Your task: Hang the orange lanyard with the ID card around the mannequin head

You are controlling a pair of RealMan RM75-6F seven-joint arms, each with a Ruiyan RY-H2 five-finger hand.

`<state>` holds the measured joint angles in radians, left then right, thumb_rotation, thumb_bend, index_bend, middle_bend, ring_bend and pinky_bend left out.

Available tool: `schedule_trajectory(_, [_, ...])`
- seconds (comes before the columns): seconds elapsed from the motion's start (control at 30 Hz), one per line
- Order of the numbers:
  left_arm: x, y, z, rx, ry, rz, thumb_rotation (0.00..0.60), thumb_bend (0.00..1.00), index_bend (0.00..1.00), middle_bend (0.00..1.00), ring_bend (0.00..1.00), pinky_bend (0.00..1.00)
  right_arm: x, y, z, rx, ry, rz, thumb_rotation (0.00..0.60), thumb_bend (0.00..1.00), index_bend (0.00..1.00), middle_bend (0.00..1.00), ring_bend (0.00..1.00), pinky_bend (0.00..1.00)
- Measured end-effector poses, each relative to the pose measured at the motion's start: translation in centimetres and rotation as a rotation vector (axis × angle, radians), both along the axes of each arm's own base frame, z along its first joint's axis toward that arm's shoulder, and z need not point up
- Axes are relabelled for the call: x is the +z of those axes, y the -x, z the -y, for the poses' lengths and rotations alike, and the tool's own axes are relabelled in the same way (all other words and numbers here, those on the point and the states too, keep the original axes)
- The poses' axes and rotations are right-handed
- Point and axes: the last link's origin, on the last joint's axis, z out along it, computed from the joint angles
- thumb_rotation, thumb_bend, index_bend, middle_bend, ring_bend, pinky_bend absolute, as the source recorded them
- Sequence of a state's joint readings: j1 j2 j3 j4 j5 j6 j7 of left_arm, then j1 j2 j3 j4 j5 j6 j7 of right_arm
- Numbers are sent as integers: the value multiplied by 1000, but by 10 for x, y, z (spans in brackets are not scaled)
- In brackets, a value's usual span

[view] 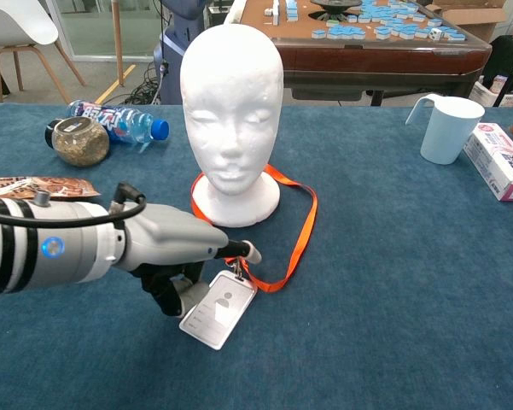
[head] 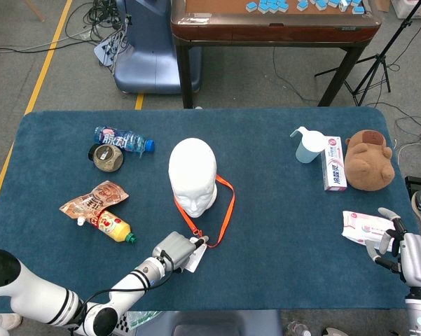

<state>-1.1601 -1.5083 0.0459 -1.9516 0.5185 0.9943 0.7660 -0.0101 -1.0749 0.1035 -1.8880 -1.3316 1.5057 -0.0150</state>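
1. The left hand [view: 183, 256] is pinching the clip end of the orange lanyard [view: 299, 226] near the table's front edge, the ID card [view: 218, 310] dangling under its fingers.
2. The loop is stretching away from those fingers toward the mannequin head [view: 230, 111], lying around its base.
3. The right hand [head: 396, 241], fingers loosely spread and holding nothing, is sitting well apart at the right edge.

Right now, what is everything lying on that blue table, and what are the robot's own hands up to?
mannequin head: one, white, table middle
lanyard: one, orange, looped round the head's base
ID card: one, white, hanging from the lanyard
water bottle: one, far left
jar: one, beside the bottle
snack pouch: one, orange, left
sauce bottle: one, yellow, left
jug: one, pale blue, right
box: one, white
plush toy: one, brown
wipes pack: one, white
left hand: pinches the card's clip
right hand: beside the wipes, holding nothing
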Motion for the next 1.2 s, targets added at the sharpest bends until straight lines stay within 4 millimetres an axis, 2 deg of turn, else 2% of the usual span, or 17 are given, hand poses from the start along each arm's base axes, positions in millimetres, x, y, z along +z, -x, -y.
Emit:
schedule_trajectory(0.27, [15,33,2,27,-5,-98,600,628,80,891,907,979,-3,-3,3,15,-13,2,600,331,218,718,727,864])
schedule_trajectory(0.37, [17,39,6,31,6,-124,600,626,92,891,907,980,-4,-5,5,23,-17,1,600,330,218,719,727,864])
schedule_trajectory(0.53, [20,44,10,23,8,-144,600,625,136,891,907,980,-5,-7,5,29,-18,-1,600,330,218,718,727,864])
schedule_trajectory(0.8, [19,51,16,16,22,-184,600,625,141,891,907,980,-5,-8,4,28,-17,-3,600,331,218,719,727,864])
schedule_trajectory(1.2, [13,43,26,-3,70,-157,600,620,141,891,907,980,-3,-7,2,21,-13,-1,600,331,218,719,727,864])
